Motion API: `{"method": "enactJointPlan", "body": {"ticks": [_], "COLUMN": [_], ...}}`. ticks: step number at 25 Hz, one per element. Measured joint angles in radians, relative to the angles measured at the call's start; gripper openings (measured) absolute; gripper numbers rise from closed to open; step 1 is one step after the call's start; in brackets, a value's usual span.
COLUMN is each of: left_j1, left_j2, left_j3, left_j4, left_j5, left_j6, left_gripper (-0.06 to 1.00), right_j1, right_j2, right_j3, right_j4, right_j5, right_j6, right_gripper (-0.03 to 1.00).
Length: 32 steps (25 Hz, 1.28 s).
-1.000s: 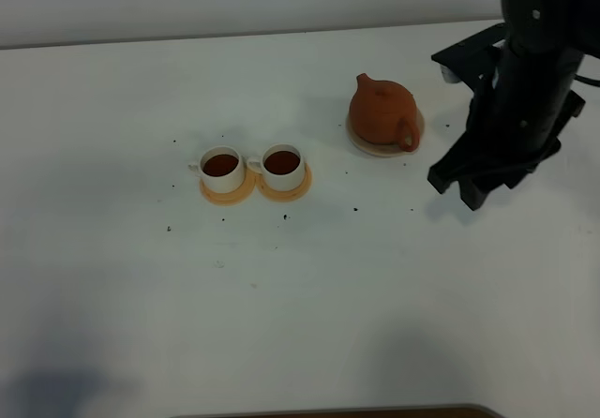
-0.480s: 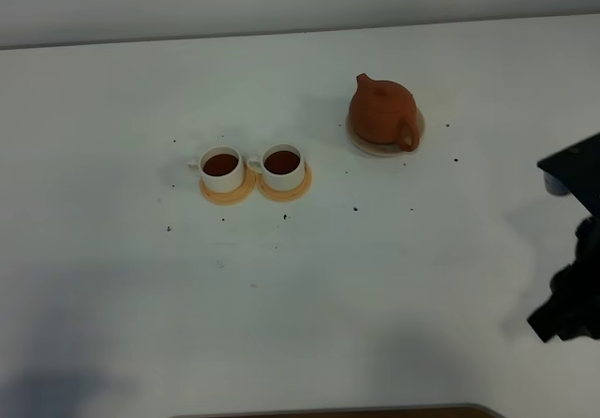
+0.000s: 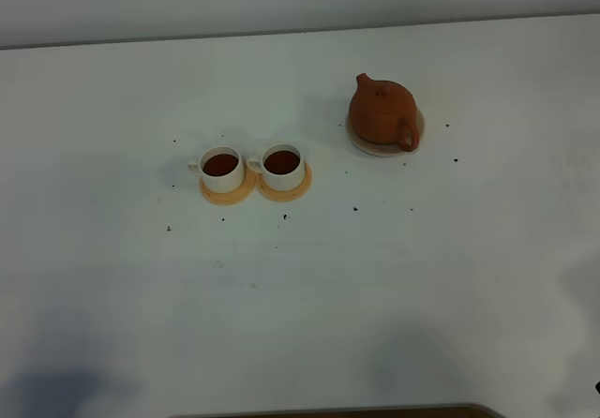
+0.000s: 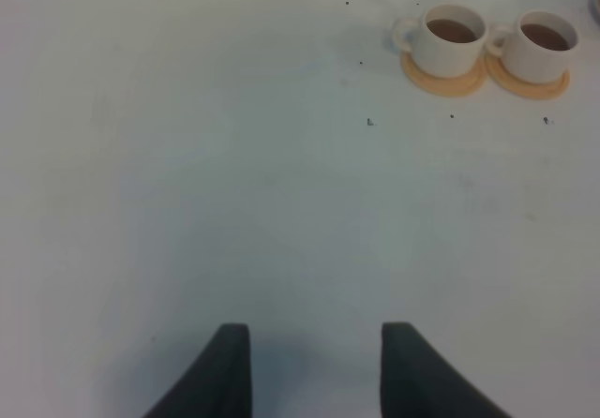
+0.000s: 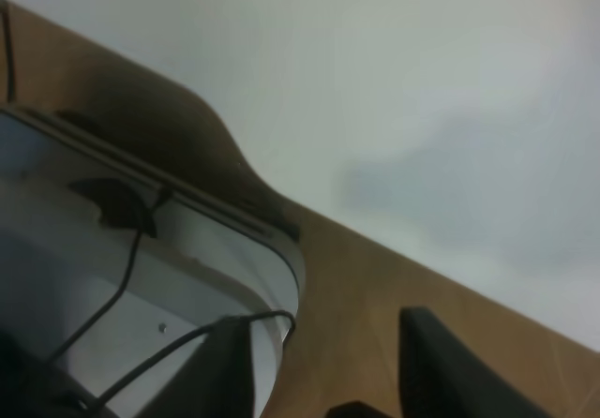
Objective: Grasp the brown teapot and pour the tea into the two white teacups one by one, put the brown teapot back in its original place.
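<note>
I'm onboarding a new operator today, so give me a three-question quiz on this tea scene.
1. True or false: both white teacups hold dark tea.
2. The brown teapot sits on: A) an orange coaster, B) the cream saucer, C) bare table.
3. Fill in: the left gripper has its jaws ____ and holds nothing.

Key: 1 true; 2 B; 3 open.

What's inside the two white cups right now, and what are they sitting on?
Both white teacups hold dark reddish-brown tea. Each sits on its own orange-tan coaster; only the coaster rims show, the centres are covered by the cups. How deep the tea goes cannot be seen.
</note>
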Motion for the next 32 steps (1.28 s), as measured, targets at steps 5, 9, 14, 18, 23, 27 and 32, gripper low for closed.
{"method": "enactJointPlan", "body": {"ticks": [5, 9, 14, 18, 23, 27, 32], "left_j1": [0.000, 0.000, 0.000, 0.000, 0.000, 0.000, 0.000], "left_j2": [0.000, 0.000, 0.000, 0.000, 0.000, 0.000, 0.000], "left_j3": [0.000, 0.000, 0.000, 0.000, 0.000, 0.000, 0.000], "left_j4": [0.000, 0.000, 0.000, 0.000, 0.000, 0.000, 0.000], "left_j5": [0.000, 0.000, 0.000, 0.000, 0.000, 0.000, 0.000], "left_j6": [0.000, 0.000, 0.000, 0.000, -0.001, -0.001, -0.002], "left_gripper": [0.37, 0.37, 0.37, 0.37, 0.37, 0.37, 0.37], "right_j1": [0.000, 0.000, 0.000, 0.000, -0.021, -0.117, -0.283], "right_j2": [-0.067, -0.095, -0.124, -0.124, -0.161, -0.236, -0.320], "right_j3": [0.004, 0.019, 0.020, 0.020, 0.020, 0.020, 0.020], "right_j4": [-0.007, -0.024, -0.026, -0.026, -0.044, -0.053, -0.056], "right_j5": [0.000, 0.022, 0.027, 0.027, 0.027, 0.028, 0.029], "right_j6": [-0.001, -0.001, -0.002, -0.002, 0.022, 0.029, 0.032], "right_gripper": [0.39, 0.39, 0.39, 0.39, 0.39, 0.39, 0.39]}}
